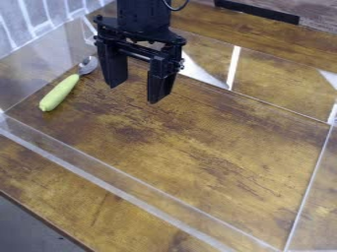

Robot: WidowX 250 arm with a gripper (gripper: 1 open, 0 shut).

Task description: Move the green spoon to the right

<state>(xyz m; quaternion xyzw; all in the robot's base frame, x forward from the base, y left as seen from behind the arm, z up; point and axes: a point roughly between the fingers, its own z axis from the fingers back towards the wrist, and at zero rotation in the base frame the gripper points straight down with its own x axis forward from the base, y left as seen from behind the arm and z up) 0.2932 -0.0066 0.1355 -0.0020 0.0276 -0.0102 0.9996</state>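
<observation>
Yellow-green handled green spoon (62, 91) lies on the wooden table (198, 148), inside the clear-walled tray (158, 212), at left. Black gripper (136, 87) hangs just right of it, fingers released, grasping nothing.

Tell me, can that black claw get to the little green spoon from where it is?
Probably yes. The gripper hangs open just right of the green spoon, and nothing lies on the wooden table between them.
</observation>
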